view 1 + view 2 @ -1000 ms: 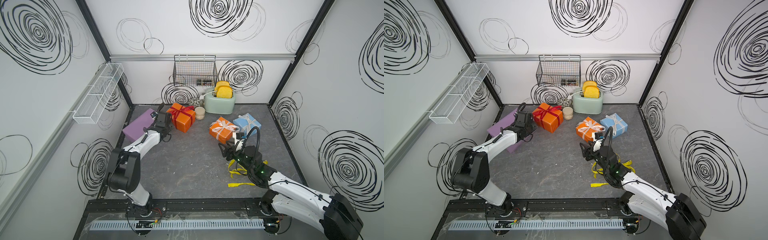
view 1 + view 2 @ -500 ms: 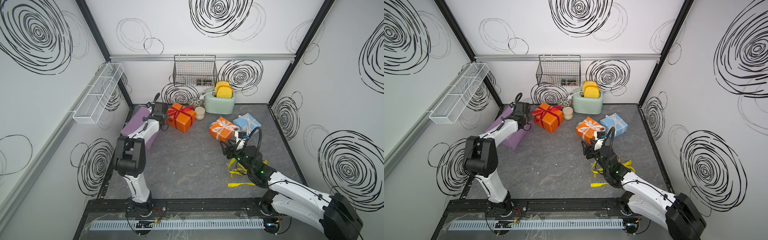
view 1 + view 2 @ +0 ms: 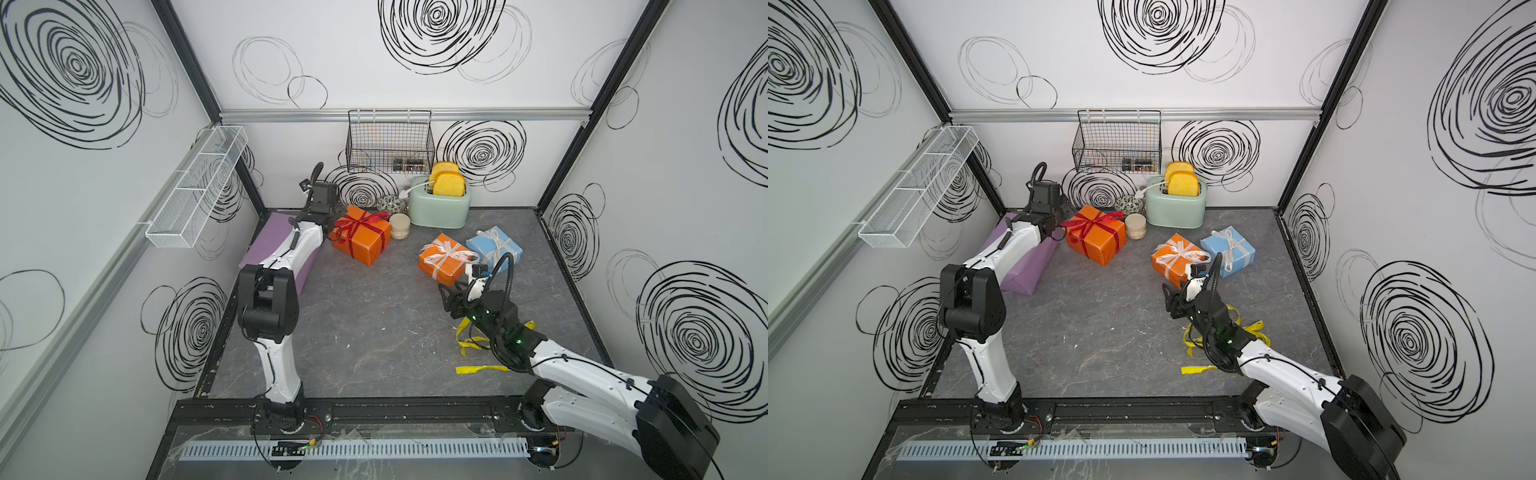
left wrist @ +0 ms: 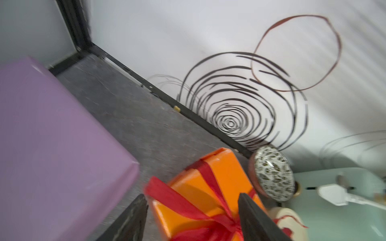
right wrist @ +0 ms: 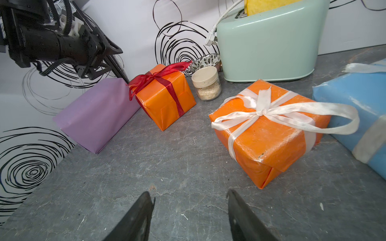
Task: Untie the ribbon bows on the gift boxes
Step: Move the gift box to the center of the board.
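Surface [image 3: 365, 332]: grey, like stone, inside white walls with black spirals.
Yellow ribbon [image 3: 478, 368]: untied, in loose strips on the surface, partly under the right arm.
Right gripper [image 5: 189, 195]: low over bare surface, jaws released and holding nothing.
Smaller orange box [image 3: 442, 266]: just ahead of it, white bow [image 5: 261, 111] tied on top.
Light-blue box [image 3: 494, 247]: just beside, white ribbon tied.
Medium orange box [image 3: 365, 245]: farther back, dark red bow [image 3: 359, 222] tied.
Lilac box [image 5: 98, 116]: beside it, by the left wall.
Left gripper [image 4: 193, 197]: jaws spread in the air above and to the left of the dark red bow, not clenched on it.
Jar [image 5: 206, 83]: cream lid, pale grains inside.
Toaster [image 3: 440, 208]: two yellow slices [image 3: 448, 185] in the slots.
Black wire basket [image 3: 390, 141]: on the back wall, small dark jars [image 3: 409, 165] inside.
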Tool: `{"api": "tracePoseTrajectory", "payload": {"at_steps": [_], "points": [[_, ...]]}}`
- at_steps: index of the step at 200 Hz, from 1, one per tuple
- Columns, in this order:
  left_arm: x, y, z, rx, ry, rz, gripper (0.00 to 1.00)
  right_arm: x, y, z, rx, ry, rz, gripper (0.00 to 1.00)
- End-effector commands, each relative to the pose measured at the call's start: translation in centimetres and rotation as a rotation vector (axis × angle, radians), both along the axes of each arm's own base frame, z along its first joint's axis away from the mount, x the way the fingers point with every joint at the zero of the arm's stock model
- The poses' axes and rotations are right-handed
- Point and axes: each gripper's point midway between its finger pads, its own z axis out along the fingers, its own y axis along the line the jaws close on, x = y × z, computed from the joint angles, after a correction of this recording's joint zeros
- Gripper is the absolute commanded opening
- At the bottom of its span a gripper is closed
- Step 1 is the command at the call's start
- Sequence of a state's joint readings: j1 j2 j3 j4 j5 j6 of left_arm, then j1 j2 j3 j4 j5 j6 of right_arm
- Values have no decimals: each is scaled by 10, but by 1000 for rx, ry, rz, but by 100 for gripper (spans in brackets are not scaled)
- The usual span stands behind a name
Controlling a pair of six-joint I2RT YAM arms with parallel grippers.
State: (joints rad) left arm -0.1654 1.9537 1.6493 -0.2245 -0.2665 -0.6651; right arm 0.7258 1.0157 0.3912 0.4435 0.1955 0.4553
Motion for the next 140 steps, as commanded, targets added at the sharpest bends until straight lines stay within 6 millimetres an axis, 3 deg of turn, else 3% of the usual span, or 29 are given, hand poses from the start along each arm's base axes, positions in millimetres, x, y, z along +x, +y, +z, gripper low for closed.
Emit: {"api": "tracePoseTrajectory", "payload": {"at_steps": [1,34,91,140], "points": [[0,-35,28,-13,-55,-72,84,6,0,17,24,-41,-20,60],[5,-52,11,-75,4,-95,92,6,0,14,19,-35,-20,60],[14,-33,-30,-109,166,-29,93,8,2,12,10,-28,-16,60],[19,-33,-46,-108,223,-11,90,8,3,12,8,-28,-14,60]]}}
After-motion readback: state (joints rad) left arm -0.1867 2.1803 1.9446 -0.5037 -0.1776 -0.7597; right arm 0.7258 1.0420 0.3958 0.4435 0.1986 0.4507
